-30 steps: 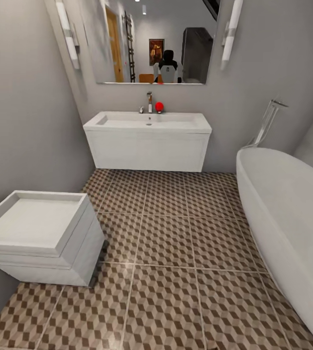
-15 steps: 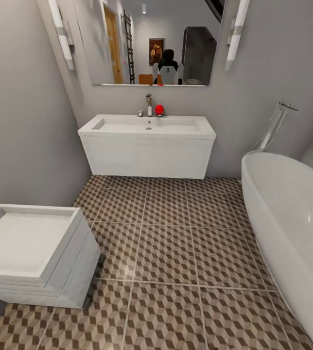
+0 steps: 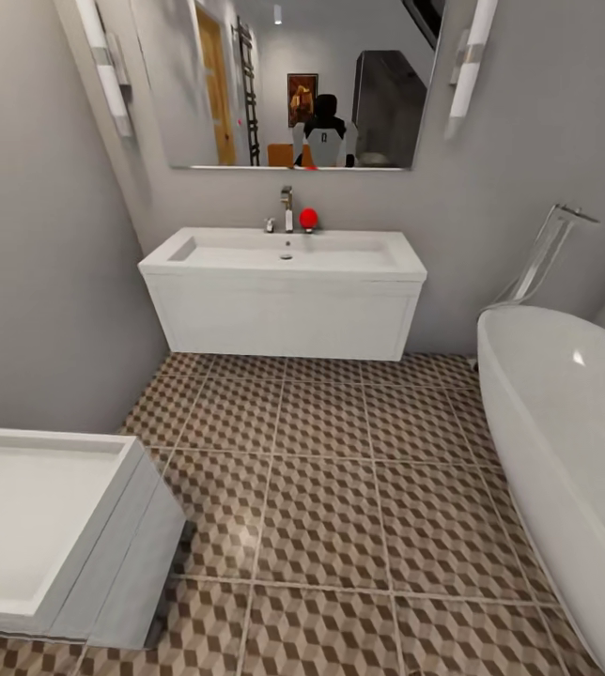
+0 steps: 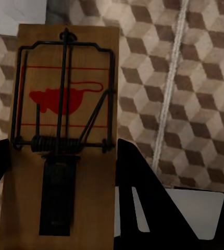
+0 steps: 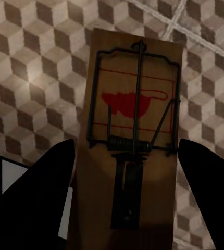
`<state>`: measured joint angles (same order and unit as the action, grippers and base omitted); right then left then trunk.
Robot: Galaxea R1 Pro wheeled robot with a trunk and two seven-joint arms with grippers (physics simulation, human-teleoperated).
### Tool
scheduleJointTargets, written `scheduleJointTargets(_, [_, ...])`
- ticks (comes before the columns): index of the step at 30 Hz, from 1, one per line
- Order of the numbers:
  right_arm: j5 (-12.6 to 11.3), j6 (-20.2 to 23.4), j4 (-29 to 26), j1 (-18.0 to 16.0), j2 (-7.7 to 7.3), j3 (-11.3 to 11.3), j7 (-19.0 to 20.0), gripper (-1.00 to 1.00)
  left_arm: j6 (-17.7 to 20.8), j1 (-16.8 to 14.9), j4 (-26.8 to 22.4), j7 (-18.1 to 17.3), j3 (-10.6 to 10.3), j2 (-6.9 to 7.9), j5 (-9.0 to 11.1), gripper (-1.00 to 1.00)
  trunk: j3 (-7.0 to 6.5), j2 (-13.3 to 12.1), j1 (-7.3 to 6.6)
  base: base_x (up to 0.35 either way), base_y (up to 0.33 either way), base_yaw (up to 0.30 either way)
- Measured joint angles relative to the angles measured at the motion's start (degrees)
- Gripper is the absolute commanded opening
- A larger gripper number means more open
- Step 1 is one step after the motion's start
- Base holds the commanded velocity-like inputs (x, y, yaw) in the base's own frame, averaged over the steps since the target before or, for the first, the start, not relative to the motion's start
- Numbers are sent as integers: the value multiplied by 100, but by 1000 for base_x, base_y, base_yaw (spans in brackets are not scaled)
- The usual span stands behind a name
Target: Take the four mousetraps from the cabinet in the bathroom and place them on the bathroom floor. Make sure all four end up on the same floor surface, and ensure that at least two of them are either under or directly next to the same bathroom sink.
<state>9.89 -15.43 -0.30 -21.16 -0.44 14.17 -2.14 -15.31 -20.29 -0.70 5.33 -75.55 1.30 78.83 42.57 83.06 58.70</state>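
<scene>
Each wrist view has a mousetrap in it, a brown board with a black wire spring and a red mouse print. My left gripper (image 4: 60, 172) is shut on one mousetrap (image 4: 65, 104), its dark fingers (image 4: 138, 192) against the board's sides. My right gripper (image 5: 125, 198) is shut on another mousetrap (image 5: 135, 125). Both traps hang above the cube-patterned bathroom floor (image 3: 321, 488). The white wall-hung sink (image 3: 284, 291) stands straight ahead against the far wall in the head view. The cabinet is under the sink.
A white square-edged toilet (image 3: 49, 526) fills the near left corner and a white bathtub (image 3: 566, 441) runs along the right. A faucet (image 3: 287, 208) and a small red object (image 3: 308, 217) sit on the sink, below a mirror (image 3: 284, 84). Open tiles lie between.
The head camera has moved forward toward the sink: the sink looks larger and lower in the picture, and the toilet and bathtub have slid toward the near corners. The fixtures themselves have not moved.
</scene>
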Motion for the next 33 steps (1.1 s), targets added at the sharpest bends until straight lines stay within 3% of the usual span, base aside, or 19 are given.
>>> scheduleJointTargets(33, [-9, 18, 24, 1, 18, 8, 0, -100, 0, 0, 80, 13, 0, 10, 0, -100, 0, 0, 0, 329, 5, 0])
